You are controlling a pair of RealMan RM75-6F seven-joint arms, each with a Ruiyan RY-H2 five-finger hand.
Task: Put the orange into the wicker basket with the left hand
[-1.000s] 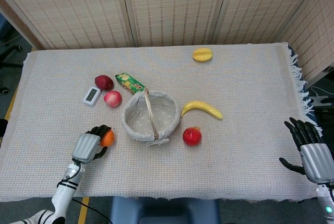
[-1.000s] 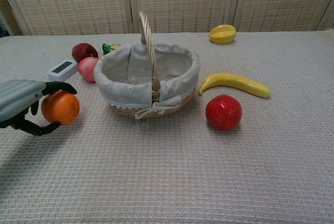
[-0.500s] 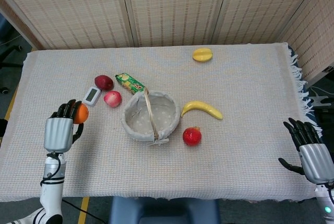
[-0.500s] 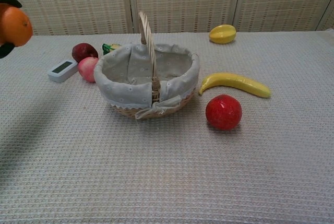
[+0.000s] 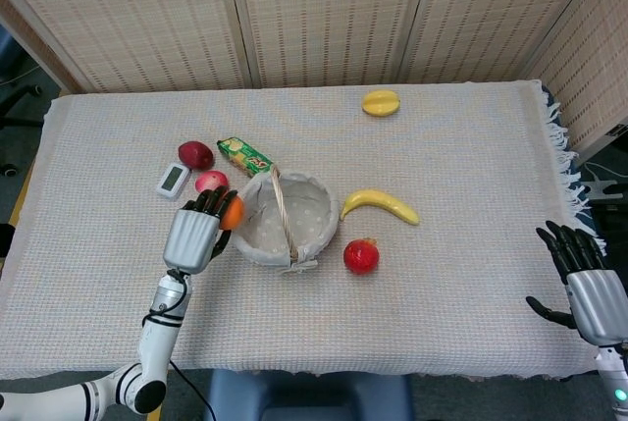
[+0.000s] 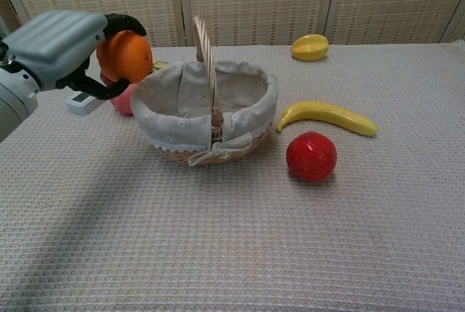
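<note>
My left hand (image 5: pixel 194 235) (image 6: pixel 58 49) grips the orange (image 5: pixel 232 212) (image 6: pixel 125 56) in the air, just left of the wicker basket's (image 5: pixel 257 244) (image 6: pixel 182 132) left rim. The basket has a dotted cloth lining and an upright handle (image 6: pixel 203 54), and nothing shows inside it. At the table's right front edge my right hand (image 5: pixel 589 289) rests with its fingers spread and nothing in it; it is absent from the chest view.
A pink apple (image 5: pixel 208 182), a dark red apple (image 5: pixel 195 154), a small white device (image 5: pixel 172 180) and a green packet (image 5: pixel 243 155) lie left and behind the basket. A banana (image 5: pixel 381 204) (image 6: pixel 327 116), red pomegranate (image 5: pixel 361 256) (image 6: pixel 311 156) and yellow fruit (image 5: pixel 381 102) (image 6: pixel 309 46) lie right.
My left hand lifted the orange off the table, swung out to the left, then moved right and now holds it beside the basket's left rim. The right hand stayed put.
</note>
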